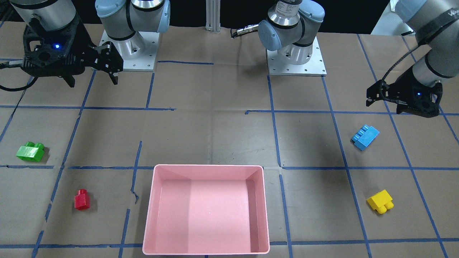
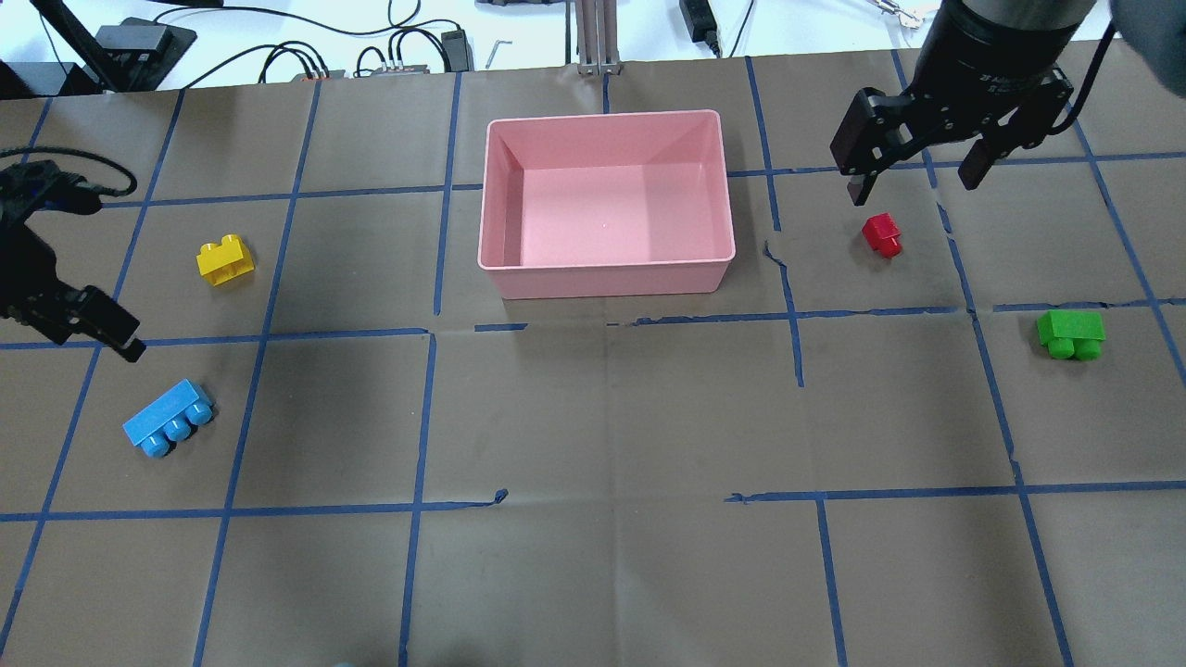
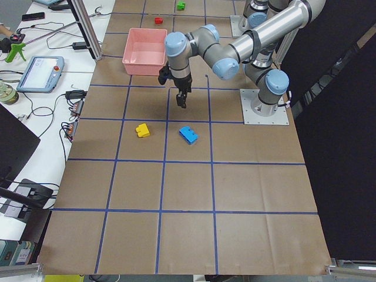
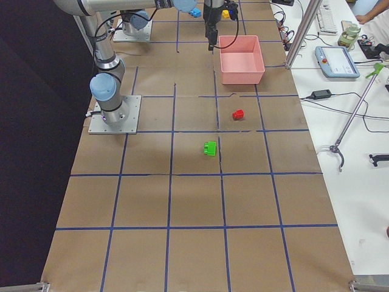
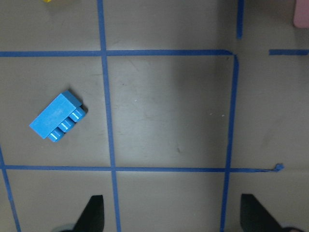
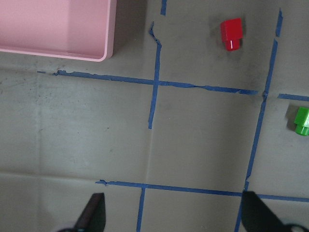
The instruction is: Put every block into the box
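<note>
The box (image 2: 607, 276), smooth pink plastic with rounded corners, stands empty midway along the surface's (image 2: 611, 417) edge opposite the robot. Blue block (image 2: 169, 419) and yellow block (image 2: 225, 258) lie toward the left end, red block (image 2: 881, 233) and green block (image 2: 1071, 332) toward the right. Left claw (image 5: 170, 200) and right claw (image 2: 915, 185) hang spread, holding nothing. Advised: descend squarely and pinch flat faces, not studs, since the glossy plastic may slip.

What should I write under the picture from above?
Empty pink box, four blocks outside: yellow block and blue block near the left gripper, red block and green block near the right gripper.
</note>
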Tool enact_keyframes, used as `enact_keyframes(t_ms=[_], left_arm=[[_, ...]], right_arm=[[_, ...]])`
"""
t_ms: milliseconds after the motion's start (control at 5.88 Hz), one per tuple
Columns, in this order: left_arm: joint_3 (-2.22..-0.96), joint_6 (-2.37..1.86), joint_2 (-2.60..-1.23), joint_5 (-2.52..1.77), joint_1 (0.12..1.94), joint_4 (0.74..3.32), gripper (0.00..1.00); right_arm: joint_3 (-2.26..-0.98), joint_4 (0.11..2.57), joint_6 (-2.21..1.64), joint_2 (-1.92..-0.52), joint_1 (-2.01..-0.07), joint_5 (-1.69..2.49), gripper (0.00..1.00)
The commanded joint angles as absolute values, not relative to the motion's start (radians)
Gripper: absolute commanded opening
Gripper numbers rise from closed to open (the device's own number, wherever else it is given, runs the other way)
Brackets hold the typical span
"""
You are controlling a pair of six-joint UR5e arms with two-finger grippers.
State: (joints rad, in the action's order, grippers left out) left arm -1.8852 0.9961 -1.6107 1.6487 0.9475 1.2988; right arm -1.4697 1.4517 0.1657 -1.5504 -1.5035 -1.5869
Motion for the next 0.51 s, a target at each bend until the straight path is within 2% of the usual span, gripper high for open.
enact_keyframes(t_ms=[0,170,340], left_arm=[[-2.009,1.245,-1.687,1.637,0.881,1.012,0.98],[-2.073,1.323,-1.742,1.573,0.877,0.889,0.98],[-2.086,1.365,-1.794,1.566,0.859,0.855,0.98]], right_arm=[[-1.471,1.457,0.219,-1.545,-1.340,-1.618,1.00],[-1.471,1.462,0.228,-1.516,-1.225,-1.644,1.00],[-1.470,1.468,0.286,-1.468,-1.147,-1.658,1.00]])
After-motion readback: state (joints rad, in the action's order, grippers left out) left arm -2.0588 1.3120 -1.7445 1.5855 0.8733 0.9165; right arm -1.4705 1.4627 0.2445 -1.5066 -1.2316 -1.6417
